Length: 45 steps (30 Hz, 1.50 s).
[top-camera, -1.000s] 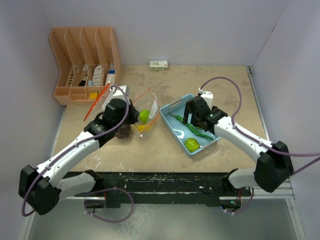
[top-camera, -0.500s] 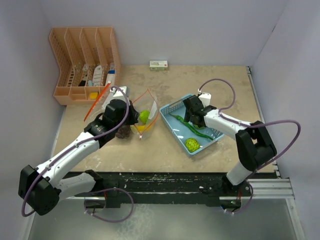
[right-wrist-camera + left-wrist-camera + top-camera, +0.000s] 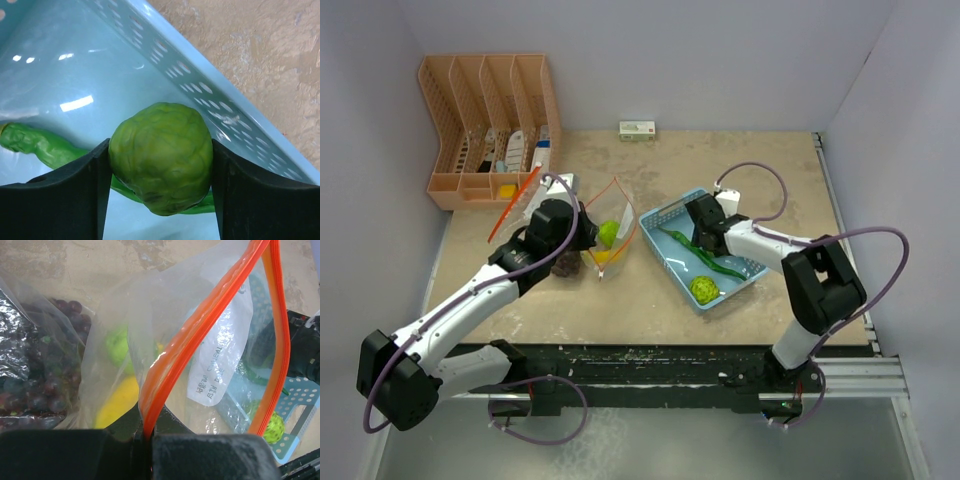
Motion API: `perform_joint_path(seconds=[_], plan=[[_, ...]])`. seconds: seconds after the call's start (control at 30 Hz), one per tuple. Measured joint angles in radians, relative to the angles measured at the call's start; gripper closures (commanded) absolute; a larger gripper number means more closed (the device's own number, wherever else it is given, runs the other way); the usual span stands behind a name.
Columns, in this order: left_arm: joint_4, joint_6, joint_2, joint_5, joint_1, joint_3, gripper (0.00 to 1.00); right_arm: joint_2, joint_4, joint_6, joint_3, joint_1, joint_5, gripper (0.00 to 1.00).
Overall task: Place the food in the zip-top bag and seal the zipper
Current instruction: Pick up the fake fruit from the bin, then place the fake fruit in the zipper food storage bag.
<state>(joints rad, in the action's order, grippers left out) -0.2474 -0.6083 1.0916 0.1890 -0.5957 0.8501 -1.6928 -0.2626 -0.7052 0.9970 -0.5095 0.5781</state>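
My left gripper [image 3: 582,238] is shut on the orange zipper edge [image 3: 165,375] of the clear zip-top bag [image 3: 616,225], holding it open and upright. Through the plastic I see a lime-green fruit [image 3: 117,344], the yellow banana [image 3: 117,401] and the dark grape bunch [image 3: 42,377]. My right gripper [image 3: 700,224] is in the far end of the light-blue basket [image 3: 675,278], shut on a bumpy green round fruit [image 3: 160,157]. The long green vegetable [image 3: 708,258] and another bumpy green fruit [image 3: 703,290] lie in the basket.
An orange file rack [image 3: 490,125] with small items stands at the back left. A small white box [image 3: 637,129] lies at the back wall. The basket wall [image 3: 200,90] runs close beside my right fingers. Grey walls close in the table.
My right arm has folded its elbow inward, and its gripper has gone down into the basket. The left arm and the bag have not moved.
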Motion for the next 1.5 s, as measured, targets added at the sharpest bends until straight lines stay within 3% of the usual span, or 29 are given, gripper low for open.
perform_joint_path(seconds=[0.23, 0.37, 0.47, 0.63, 0.8, 0.93, 1.03, 1.27, 1.5], plan=[[-0.001, 0.000, 0.000, 0.001, 0.000, -0.013, 1.00, 0.171, -0.007, 0.057, -0.031, -0.014, -0.058, 0.54], [-0.001, 0.000, 0.000, 0.001, 0.000, -0.013, 1.00, 0.356, 0.014, 0.134, -0.006, -0.149, -0.088, 0.55], [-0.002, 0.000, 0.000, 0.002, 0.000, -0.013, 1.00, 0.418, 0.073, 0.178, 0.055, -0.259, -0.196, 0.56], [-0.002, 0.000, 0.000, 0.002, 0.000, -0.013, 1.00, 0.448, 0.219, 0.197, 0.098, -0.295, -0.402, 0.54], [-0.002, 0.000, 0.000, 0.002, 0.000, -0.013, 1.00, 0.347, 0.332, 0.184, 0.176, -0.295, -0.577, 0.50], [-0.002, 0.000, 0.000, 0.002, 0.000, -0.013, 1.00, 0.237, 0.372, 0.166, 0.232, -0.298, -0.663, 0.34], [-0.002, 0.000, 0.000, 0.002, 0.000, -0.013, 1.00, 0.180, 0.370, 0.159, 0.249, -0.303, -0.678, 0.01], [-0.002, 0.000, 0.000, 0.002, 0.000, -0.013, 1.00, 0.208, 0.338, 0.159, 0.247, -0.308, -0.639, 0.00], [-0.002, 0.000, 0.000, 0.002, 0.000, -0.013, 1.00, 0.367, 0.258, 0.173, 0.207, -0.309, -0.534, 0.00]])
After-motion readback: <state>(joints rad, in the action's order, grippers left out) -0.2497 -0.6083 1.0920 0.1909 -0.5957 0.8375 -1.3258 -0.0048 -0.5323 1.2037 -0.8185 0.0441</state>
